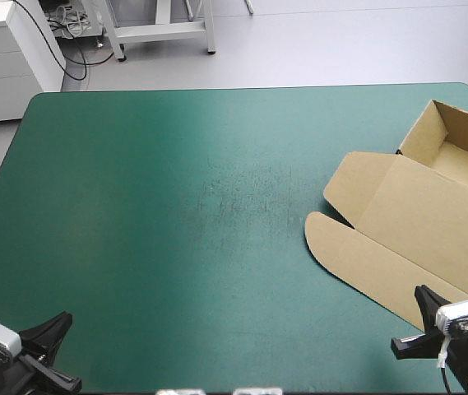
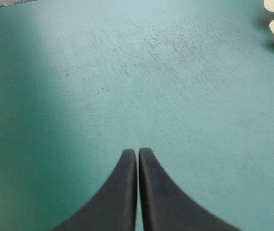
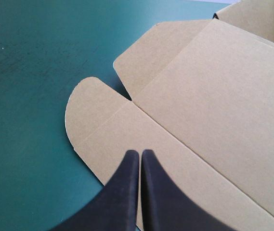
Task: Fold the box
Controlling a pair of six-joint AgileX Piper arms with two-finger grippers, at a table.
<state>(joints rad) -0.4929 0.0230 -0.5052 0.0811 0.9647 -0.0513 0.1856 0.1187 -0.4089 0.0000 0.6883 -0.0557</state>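
We are seeing the brown box [image 1: 419,218] lying at the right of the high view, tray walls standing toward the upper right, lid lying flat, right gripper [image 3: 139,152] pinched closed over the lid's front flap, left gripper [image 2: 137,151] likewise closed, hovering over bare teal-green cover [image 1: 176,206] at lower left.

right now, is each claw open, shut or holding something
left claw: shut, empty, over the teal-green table cover
right claw: shut, empty, over the brown cardboard box

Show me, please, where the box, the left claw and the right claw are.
box [image 1: 414,222]: high view, flat lid panel.
left claw [image 2: 137,152]: left wrist view, between fingertips.
right claw [image 3: 140,153]: right wrist view, between fingertips.
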